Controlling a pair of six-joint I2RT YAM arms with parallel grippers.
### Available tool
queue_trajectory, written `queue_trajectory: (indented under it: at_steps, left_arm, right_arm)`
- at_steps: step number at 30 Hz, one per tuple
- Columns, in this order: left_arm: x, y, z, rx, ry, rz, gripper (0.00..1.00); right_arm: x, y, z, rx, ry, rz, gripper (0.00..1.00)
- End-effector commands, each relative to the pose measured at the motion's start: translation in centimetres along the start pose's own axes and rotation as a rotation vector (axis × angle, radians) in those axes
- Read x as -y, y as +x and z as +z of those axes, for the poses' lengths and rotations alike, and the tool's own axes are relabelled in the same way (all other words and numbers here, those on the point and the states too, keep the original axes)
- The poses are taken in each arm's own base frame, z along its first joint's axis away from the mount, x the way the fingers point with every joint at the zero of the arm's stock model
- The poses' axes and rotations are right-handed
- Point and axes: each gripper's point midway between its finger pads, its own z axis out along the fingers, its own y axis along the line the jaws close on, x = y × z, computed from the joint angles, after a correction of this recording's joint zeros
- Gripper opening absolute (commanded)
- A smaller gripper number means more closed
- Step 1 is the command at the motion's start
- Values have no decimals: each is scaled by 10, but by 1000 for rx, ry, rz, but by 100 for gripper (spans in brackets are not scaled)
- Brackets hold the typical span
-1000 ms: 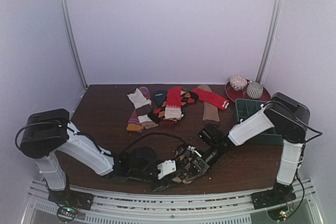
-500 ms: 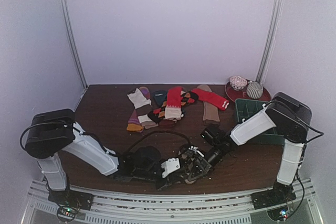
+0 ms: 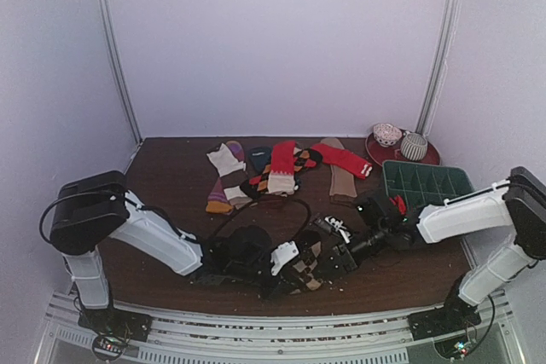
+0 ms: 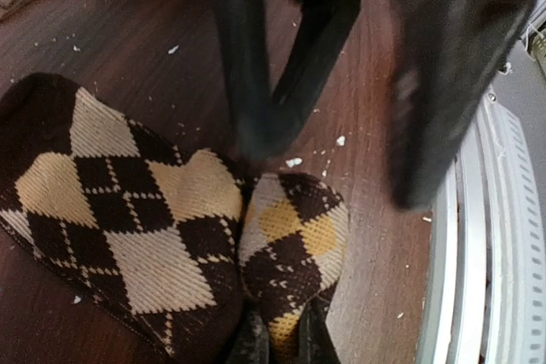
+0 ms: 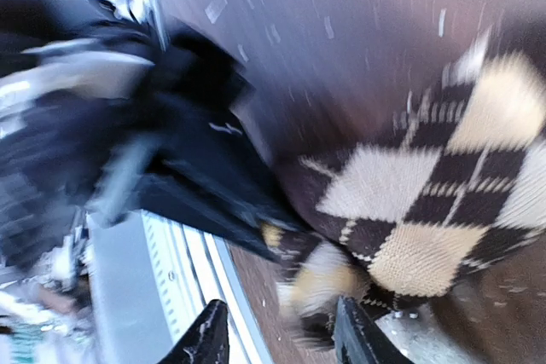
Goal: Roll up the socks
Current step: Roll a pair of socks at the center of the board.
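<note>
Left wrist view has the brown argyle sock (image 4: 128, 210) lying flat on the dark wooden table (image 4: 153, 66). One end is folded into a small hump, which the left gripper (image 4: 281, 343) pinches tight between its fingers at the picture's bottom edge. From above, this sock lies at the near edge, about midway between the two arm bases. The right gripper (image 5: 277, 338) sits just right of it with jaws parted and the sock's folded end close ahead of them; blur hides whether either finger touches the cloth. The red sock (image 3: 343, 158) with its striped cuff lies well apart, in a loose row of other socks (image 3: 226, 159) toward the far side. Right of that row are a green compartment tray (image 3: 426, 183) and a maroon plate (image 3: 429, 158) bearing two patterned balls (image 3: 386, 134).
</note>
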Motion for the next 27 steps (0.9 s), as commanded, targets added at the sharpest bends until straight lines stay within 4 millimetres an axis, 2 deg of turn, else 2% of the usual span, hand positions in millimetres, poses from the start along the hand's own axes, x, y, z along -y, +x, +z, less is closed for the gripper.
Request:
queue_trajectory:
  at_steps: [1, 5, 7, 11, 16, 19, 22, 27]
  left_arm:
    - [-18, 132, -15, -468, 8, -318, 0]
    - [-23, 145, -23, -530, 20, -380, 0]
    - [-24, 153, -25, -575, 15, -385, 0]
    - [-25, 162, -27, -615, 11, -389, 0]
    - [-28, 164, -28, -625, 8, -384, 0]
    - [-29, 167, -29, -632, 4, -382, 0]
    - [-28, 168, -30, -635, 8, -380, 0]
    - [-27, 170, -31, -641, 17, -369, 0]
  right_arm:
    - [-22, -47, -32, 311, 71, -302, 46]
    - [-34, -36, -37, 409, 153, -580, 52]
    - [-36, -31, -33, 417, 206, -701, 56]
    - [-34, -25, -14, 363, 259, -811, 58]
    - [-26, -8, 20, 230, 282, -878, 58]
    - [-19, -1, 31, 181, 292, -881, 58]
    - [-7, 3, 33, 163, 336, -864, 58]
    - [10, -1, 22, 202, 451, -851, 58]
